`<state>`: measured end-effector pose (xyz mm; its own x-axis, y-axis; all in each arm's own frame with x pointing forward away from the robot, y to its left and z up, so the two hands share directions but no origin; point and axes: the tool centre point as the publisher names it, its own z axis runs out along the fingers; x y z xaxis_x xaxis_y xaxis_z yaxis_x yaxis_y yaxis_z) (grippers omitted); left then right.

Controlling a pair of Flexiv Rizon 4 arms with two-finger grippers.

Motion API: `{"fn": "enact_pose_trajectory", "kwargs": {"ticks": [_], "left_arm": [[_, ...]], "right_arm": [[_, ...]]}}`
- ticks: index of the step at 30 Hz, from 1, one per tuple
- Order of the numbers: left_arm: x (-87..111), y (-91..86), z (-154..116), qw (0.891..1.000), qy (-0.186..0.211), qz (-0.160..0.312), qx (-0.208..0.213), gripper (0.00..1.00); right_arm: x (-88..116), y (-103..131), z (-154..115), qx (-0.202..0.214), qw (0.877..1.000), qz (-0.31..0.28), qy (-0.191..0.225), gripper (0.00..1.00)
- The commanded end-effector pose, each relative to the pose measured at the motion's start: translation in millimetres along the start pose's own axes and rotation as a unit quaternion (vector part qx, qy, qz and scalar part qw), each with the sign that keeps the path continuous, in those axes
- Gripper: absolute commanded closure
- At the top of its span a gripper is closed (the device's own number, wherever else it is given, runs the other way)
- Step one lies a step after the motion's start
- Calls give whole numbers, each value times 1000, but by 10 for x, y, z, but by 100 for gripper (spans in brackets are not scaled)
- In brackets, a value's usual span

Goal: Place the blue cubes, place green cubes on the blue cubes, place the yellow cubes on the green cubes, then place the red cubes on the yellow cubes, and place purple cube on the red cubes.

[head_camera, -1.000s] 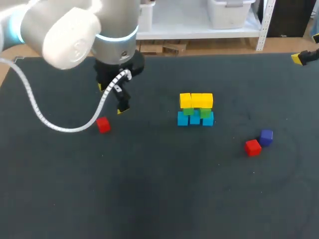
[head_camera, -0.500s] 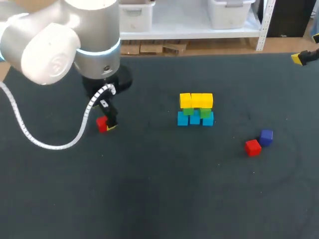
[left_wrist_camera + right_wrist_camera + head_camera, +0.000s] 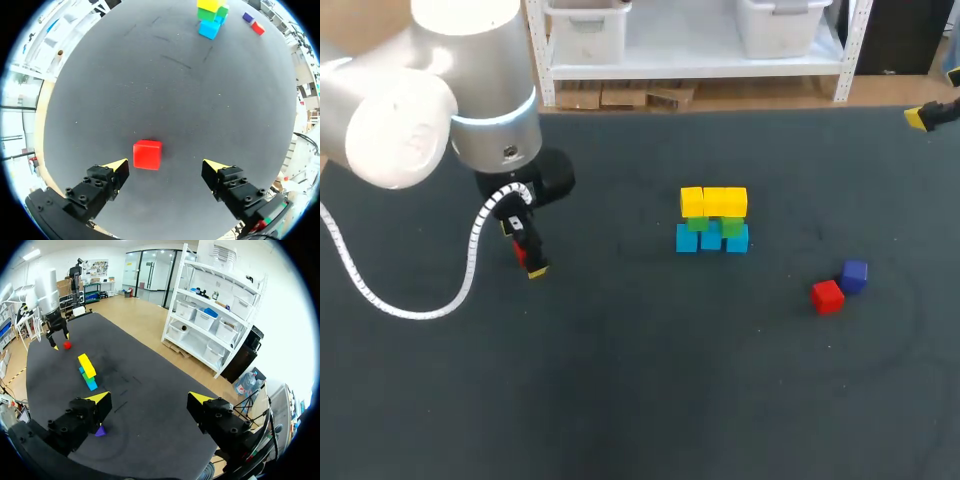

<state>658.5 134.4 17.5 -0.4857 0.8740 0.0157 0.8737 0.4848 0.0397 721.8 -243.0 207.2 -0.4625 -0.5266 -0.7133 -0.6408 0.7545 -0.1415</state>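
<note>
Left tool (image 3: 166,164) spread astride red cube (image 3: 147,154), cube seemingly square-on, right tool (image 3: 147,397) spread.

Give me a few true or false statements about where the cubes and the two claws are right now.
1. The left claw is open, with a red cube between its fingers. True.
2. Red cubes sit on the yellow cubes. False: the yellow cubes are the top layer, and nothing lies on them.
3. The purple cube lies on the table beside the other red cube. True.
4. The right claw is holding the purple cube. False: it is open and empty.
</note>
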Motion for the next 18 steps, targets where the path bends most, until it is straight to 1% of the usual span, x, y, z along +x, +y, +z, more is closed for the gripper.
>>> {"fn": "enact_pose_trajectory", "kwargs": {"ticks": [1,4,6,7,8,9,10,12,13,14,18], "left_arm": [[-48,55,85,1000,5,3,3,4],[-60,79,126,1000,10,6,2,7],[-61,91,139,1000,11,6,3,16],[-60,99,145,1000,12,6,3,20],[-60,110,149,1000,14,6,4,32],[-59,113,150,1000,14,6,4,40],[-58,119,152,1000,15,6,5,54],[-56,127,153,1000,16,6,6,67],[-53,136,153,1000,18,5,7,82],[-50,141,152,1000,19,4,9,100],[-50,140,70,1000,18,7,10,100]], "right_arm": [[10,38,-17,20,1000,1,0,0],[10,38,-17,20,1000,1,0,0],[10,38,-17,20,1000,1,0,0],[10,38,-17,20,1000,1,0,0],[10,38,-17,20,1000,1,0,0],[10,38,-17,20,1000,1,0,0],[10,38,-17,20,1000,1,0,0],[10,38,-17,20,1000,1,0,0],[10,38,-17,20,1000,1,0,0],[10,38,-17,20,1000,1,0,0],[10,38,-17,20,1000,1,0,0]]}}
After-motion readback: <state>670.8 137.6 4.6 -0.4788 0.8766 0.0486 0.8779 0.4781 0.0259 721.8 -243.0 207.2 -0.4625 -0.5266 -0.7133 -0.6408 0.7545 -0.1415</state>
